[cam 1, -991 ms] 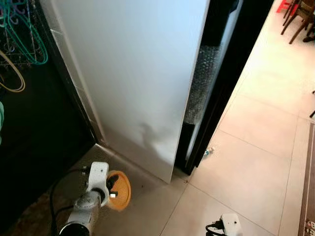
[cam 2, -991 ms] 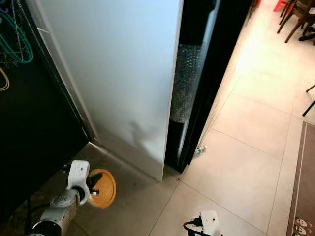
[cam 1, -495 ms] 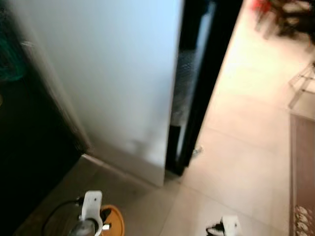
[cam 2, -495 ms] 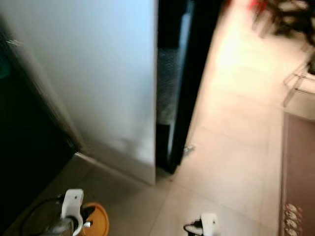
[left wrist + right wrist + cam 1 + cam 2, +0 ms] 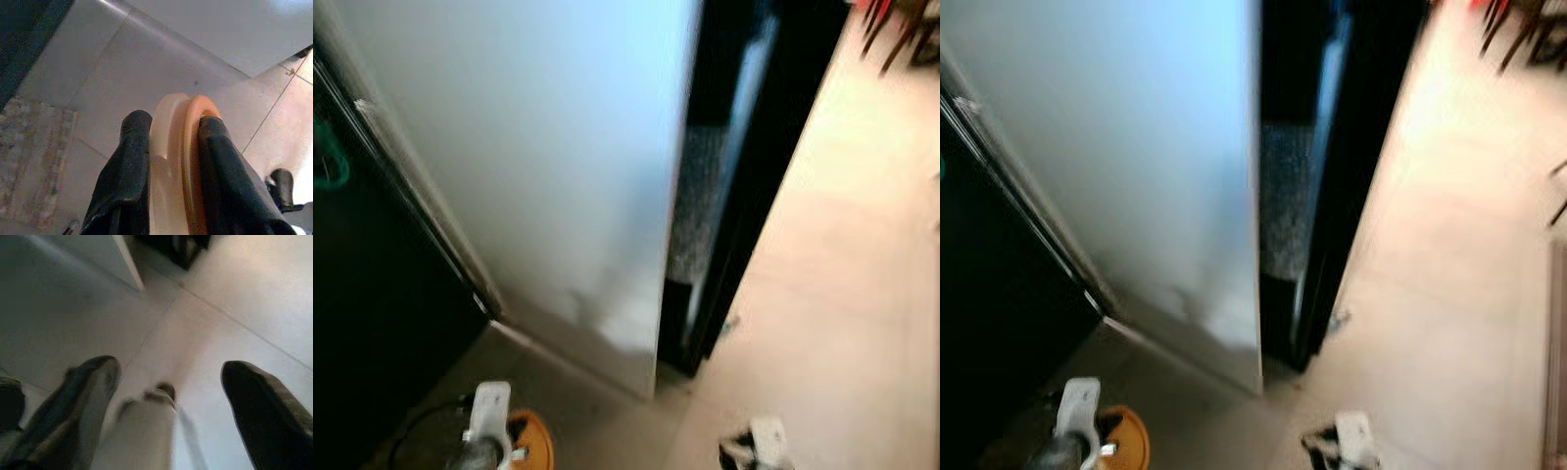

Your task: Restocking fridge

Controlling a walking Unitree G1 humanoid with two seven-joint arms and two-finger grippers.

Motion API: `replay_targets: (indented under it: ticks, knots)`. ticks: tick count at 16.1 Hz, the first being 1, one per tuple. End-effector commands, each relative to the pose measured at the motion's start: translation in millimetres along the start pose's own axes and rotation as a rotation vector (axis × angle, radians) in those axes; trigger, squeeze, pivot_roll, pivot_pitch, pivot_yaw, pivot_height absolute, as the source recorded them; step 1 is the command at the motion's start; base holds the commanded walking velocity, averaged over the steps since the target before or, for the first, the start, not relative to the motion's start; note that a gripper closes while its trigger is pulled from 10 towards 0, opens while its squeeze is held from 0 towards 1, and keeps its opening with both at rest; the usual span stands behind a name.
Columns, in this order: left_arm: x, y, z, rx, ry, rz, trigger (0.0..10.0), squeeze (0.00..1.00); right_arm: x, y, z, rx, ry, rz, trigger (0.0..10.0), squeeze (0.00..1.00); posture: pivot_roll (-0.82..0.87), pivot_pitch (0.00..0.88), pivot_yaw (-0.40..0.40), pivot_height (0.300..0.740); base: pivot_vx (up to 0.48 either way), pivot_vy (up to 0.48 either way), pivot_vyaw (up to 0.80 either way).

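Note:
My left gripper (image 5: 174, 122) is shut on a round orange dish (image 5: 195, 161) with a paler peach one (image 5: 166, 166) pressed against it, held on edge low above the floor. In the blurred eye views the dish (image 5: 530, 441) shows beside the left wrist at the bottom left. The white fridge (image 5: 558, 176) stands just ahead, with a dark gap (image 5: 724, 196) along its right edge. My right gripper (image 5: 168, 367) hangs open over the tiles with nothing between its fingers.
A dark recess with a green hanger (image 5: 325, 166) lies to the left of the fridge. Pale floor tiles (image 5: 842, 294) stretch to the right, with chair legs (image 5: 901, 29) far off. A small item (image 5: 729, 323) lies by the gap. A mottled mat (image 5: 29, 161) lies near the left gripper.
The whole picture has swayed and blurred, so the camera has moved; the fridge edge sits slightly further right than half a second ago. The left gripper still holds the dish.

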State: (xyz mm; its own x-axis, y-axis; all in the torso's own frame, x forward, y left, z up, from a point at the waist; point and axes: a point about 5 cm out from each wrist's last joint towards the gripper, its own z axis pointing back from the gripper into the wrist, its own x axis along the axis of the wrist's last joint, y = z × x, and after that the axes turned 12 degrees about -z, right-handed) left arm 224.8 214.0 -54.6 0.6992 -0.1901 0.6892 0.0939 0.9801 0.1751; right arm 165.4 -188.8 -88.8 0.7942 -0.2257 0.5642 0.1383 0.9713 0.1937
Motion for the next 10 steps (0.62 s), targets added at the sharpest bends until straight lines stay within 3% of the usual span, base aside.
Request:
replay_targets:
  ticks: [1, 4, 9, 10]
  knots:
    - [-8.1, -2.5, 1.6, -0.006, 0.027, -0.004, 10.0, 0.00, -4.7, -4.0, 1.9, -0.014, 0.006, -0.014, 10.0, 0.00, -0.06, 0.075, 0.003, 0.740, 0.000, 0.000, 0.00]
    - [-16.1, -1.2, 3.8, -0.004, 0.049, 0.002, 10.0, 0.00, -1.1, -5.4, 2.6, -0.054, -0.059, -0.040, 10.0, 0.00, -0.07, 0.086, 0.002, 0.740, 0.000, 0.000, 0.00]
    - [-33.6, -1.1, 9.3, 0.000, 0.088, 0.010, 10.0, 0.00, 11.7, -7.8, 9.0, -0.122, -0.302, -0.122, 10.0, 0.00, -0.08, 0.094, -0.002, 0.740, 0.000, 0.000, 0.00]
    - [-35.7, -0.9, 10.1, 0.003, 0.091, 0.014, 10.0, 0.00, 88.3, -1.4, -1.8, -0.116, -0.416, -0.112, 10.0, 0.00, -0.08, 0.097, -0.003, 0.740, 0.000, 0.000, 0.00]
